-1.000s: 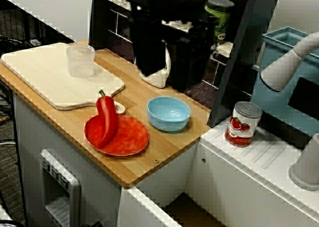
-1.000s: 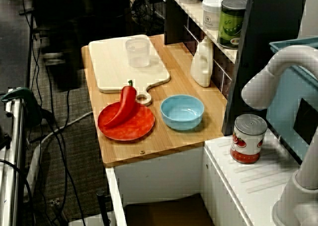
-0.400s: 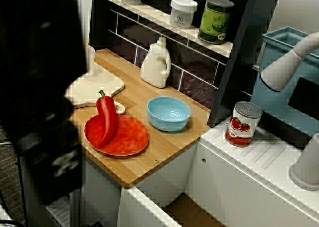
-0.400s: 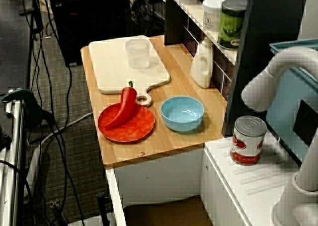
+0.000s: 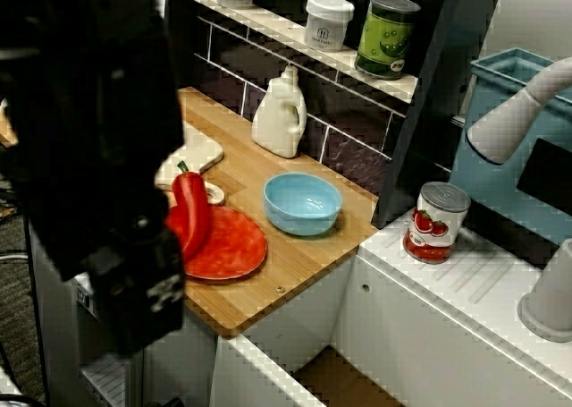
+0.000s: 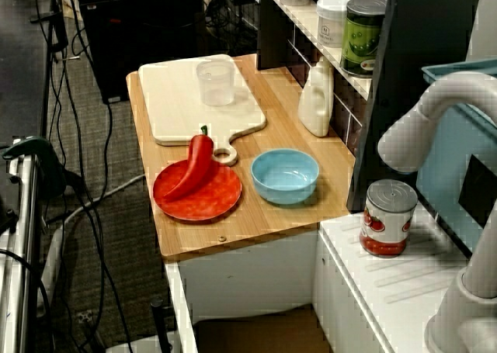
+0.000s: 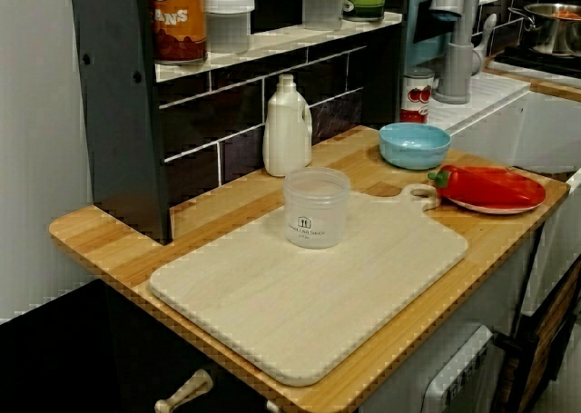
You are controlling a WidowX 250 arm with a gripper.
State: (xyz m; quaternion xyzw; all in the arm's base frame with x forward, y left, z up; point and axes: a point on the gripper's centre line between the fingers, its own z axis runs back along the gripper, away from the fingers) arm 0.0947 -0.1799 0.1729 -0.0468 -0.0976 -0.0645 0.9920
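Red pepper (image 6: pixel 194 165), red plate (image 6: pixel 211 203), light-blue bowl (image 6: pixel 285 176).

In my front view the arm (image 5: pixel 85 148) hangs right up against the lens, a black, blurred bulk that fills the left side from the top edge downward. It narrows to a smaller block low down with pale marks on it. I cannot tell the gripper from the rest, nor whether its fingers are spread or closed. My other two views do not catch the arm
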